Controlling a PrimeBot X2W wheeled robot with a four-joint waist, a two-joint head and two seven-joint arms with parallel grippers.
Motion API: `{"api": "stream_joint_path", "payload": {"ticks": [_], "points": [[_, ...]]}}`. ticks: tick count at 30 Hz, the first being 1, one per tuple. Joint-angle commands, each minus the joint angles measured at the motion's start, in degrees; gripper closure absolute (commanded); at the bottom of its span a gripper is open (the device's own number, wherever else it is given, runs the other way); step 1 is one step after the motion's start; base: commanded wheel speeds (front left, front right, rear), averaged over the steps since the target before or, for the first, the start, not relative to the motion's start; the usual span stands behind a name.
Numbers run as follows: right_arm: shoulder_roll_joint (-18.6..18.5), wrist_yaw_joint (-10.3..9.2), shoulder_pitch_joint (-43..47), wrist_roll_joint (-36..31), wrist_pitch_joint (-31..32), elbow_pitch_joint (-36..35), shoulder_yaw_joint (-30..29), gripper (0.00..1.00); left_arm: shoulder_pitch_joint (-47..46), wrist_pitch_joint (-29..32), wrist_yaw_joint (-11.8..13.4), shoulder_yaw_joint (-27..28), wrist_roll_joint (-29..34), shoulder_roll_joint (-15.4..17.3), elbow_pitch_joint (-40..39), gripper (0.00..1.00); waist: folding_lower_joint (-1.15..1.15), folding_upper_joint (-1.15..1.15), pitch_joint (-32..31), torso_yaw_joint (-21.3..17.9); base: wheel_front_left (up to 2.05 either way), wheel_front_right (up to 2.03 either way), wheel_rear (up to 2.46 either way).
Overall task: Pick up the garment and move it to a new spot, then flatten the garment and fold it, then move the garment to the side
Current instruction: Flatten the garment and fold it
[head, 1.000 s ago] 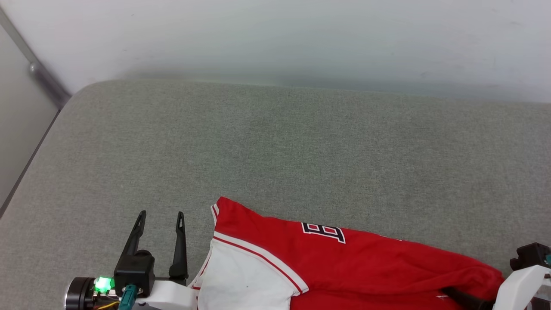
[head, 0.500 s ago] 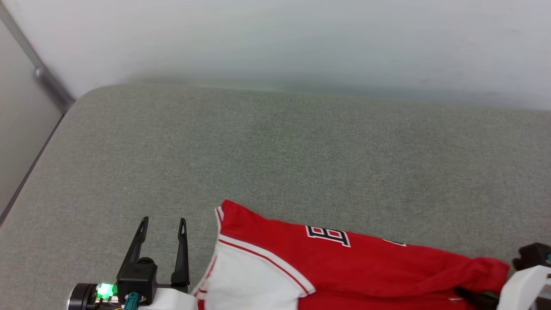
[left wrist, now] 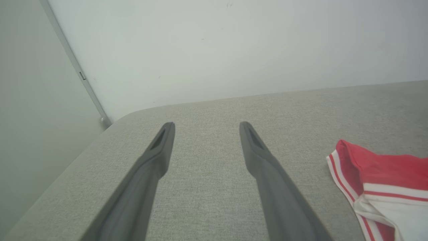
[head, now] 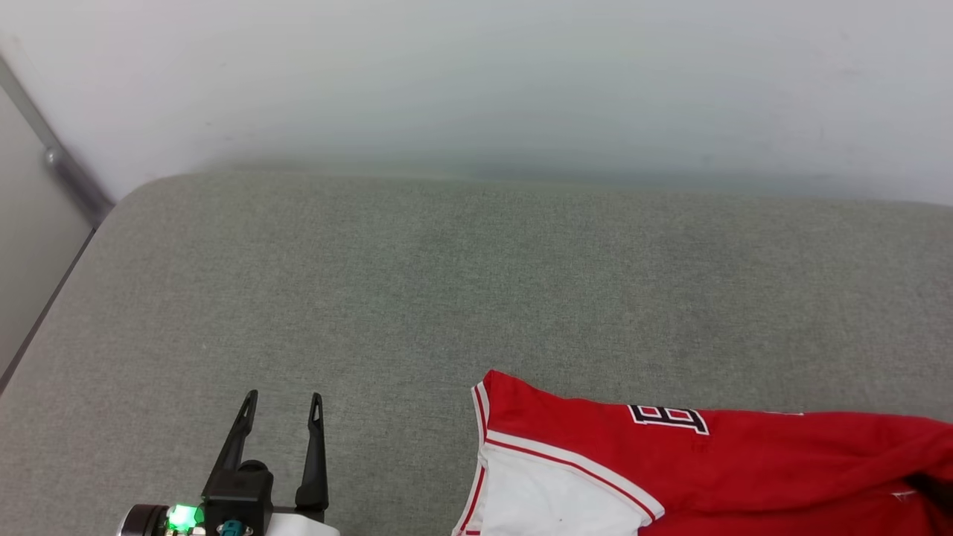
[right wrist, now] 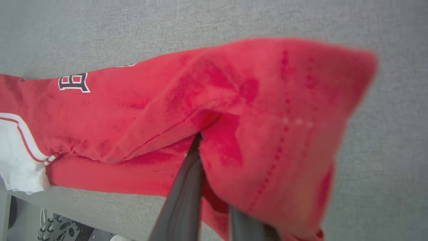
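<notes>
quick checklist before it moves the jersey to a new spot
1. Right gripper shut on the jersey: ok.
2. Grip deep enough to hold: cannot tell, fabric hides one finger.
3. Left gripper open and apart from the jersey: ok.
4. Bare cushion beyond the jersey for a new spot: ok.
5. Jersey lying flat: not ok, bunched around the grip.

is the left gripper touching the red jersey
No, the left gripper stands open over the bare grey surface, with a clear gap between its fingers and the garment off to one side.
</notes>
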Motion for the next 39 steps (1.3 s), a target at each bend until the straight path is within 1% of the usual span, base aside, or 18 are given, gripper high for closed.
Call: {"api": "stream_joint_path", "payload": {"ticks": [1, 6, 11, 16, 21, 23, 24, 27, 33, 36, 39], "points": [[-0.38, -0.02, 0.26, 0.64, 0.49, -1.95, 0.24, 1.00, 0.80, -0.13, -0.37, 0.53, 0.55, -0.38, 0.08, 0.00, 0.00, 0.00, -0.57, -0.33, 0.00, 0.00, 0.00], [-0.28, -0.02, 2.30, 2.28, 2.31, -8.92, 0.98, 1.00, 1.25, -0.13, -1.33, 1.25, 1.20, -1.05, -0.03, 0.00, 0.00, 0.00, -1.21, -0.60, 0.00, 0.00, 0.00], [1.06, -0.02, 2.54, 3.45, 4.52, -16.75, 1.91, 1.00, 1.02, -0.13, -2.26, 1.76, 1.97, -1.65, -0.11, 0.00, 0.00, 0.00, -0.90, -0.38, 0.00, 0.00, 0.00], [3.73, -0.02, 0.05, 2.81, 7.16, -22.62, 4.15, 1.00, 0.09, -0.13, -2.91, 1.84, 2.57, -2.30, -0.33, 0.00, 0.00, 0.00, 0.01, 0.57, 0.00, 0.00, 0.00], [7.45, -0.02, -4.14, 0.62, 10.85, -25.33, 9.11, 1.00, -0.69, -0.13, -3.70, 1.92, 3.06, -2.74, -0.24, 0.00, 0.00, 0.00, 1.06, 1.81, 0.00, 0.00, 0.00], [9.24, -0.01, -6.41, -0.41, 11.95, -25.21, 11.37, 1.00, -1.13, -0.13, -3.89, 1.95, 3.26, -2.88, -0.22, 0.00, 0.00, 0.00, 1.54, 2.27, 0.00, 0.00, 0.00], [9.24, -0.01, -6.41, -0.41, 11.95, -25.21, 11.37, 1.00, -1.13, -0.13, -3.89, 1.95, 3.26, -2.88, -0.22, 0.00, 0.00, 0.00, 1.54, 2.27, 0.00, 0.00, 0.00], [11.89, -0.02, -10.03, -2.10, 12.89, -23.53, 14.93, 1.00, -1.64, -0.13, -4.24, 1.93, 3.55, -3.22, -0.10, 0.00, 0.00, 0.00, 2.26, 2.92, 0.00, 0.00, 0.00], [17.14, -0.01, -16.74, -4.06, 13.39, -16.26, 21.50, 1.00, -2.99, -0.13, -4.81, 1.77, 3.73, -4.02, 0.28, 0.00, 0.00, 0.00, 3.79, 4.33, 0.00, 0.00, 0.00], [19.01, -0.01, -18.99, -5.19, 12.47, -12.05, 24.58, 1.00, -3.53, -0.13, -4.98, 1.79, 3.82, -4.35, 0.43, 0.00, 0.00, 0.00, 4.32, 5.03, 0.00, 0.00, 0.00], [19.98, -0.02, -20.56, -6.31, 11.13, -8.59, 27.68, 1.00, -3.64, -0.13, -5.04, 1.96, 3.84, -4.58, 0.56, 0.00, 0.00, 0.00, 4.60, 5.46, 0.00, 0.00, 0.00]]}}
